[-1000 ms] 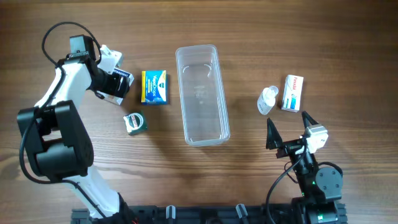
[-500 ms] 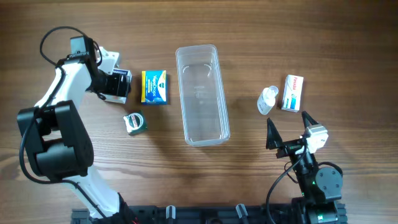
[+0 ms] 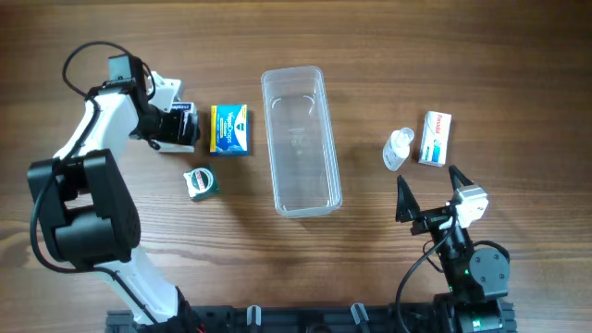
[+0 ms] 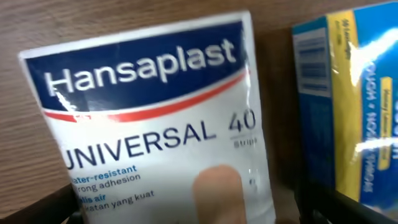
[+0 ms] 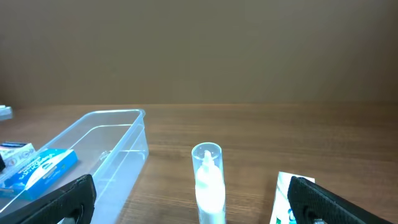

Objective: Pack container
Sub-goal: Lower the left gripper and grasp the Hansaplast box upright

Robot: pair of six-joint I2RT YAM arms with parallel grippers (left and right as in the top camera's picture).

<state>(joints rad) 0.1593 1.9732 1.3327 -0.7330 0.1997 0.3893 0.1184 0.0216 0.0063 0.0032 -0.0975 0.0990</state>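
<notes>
Container [image 3: 301, 139] at table centre, long axis 12 to 6. Left gripper [image 3: 185, 128] at its 9 o'clock, over plaster pack [image 4: 155, 124] and just beside blue box [image 3: 229, 129]; finger spread cannot be told. Right gripper [image 3: 430, 192] at 4 o'clock, fingers wide apart. Bottle [image 3: 399, 148] at 3 o'clock.

A Hansaplast plaster box [image 4: 149, 118] is lying just beside a blue-and-yellow box [image 3: 229, 129] on the wooden table [image 3: 111, 37], a tape measure [image 3: 200, 182] sitting nearby. Well apart, a clear bottle [image 3: 398, 148] is standing beside a white box [image 3: 435, 138]
</notes>
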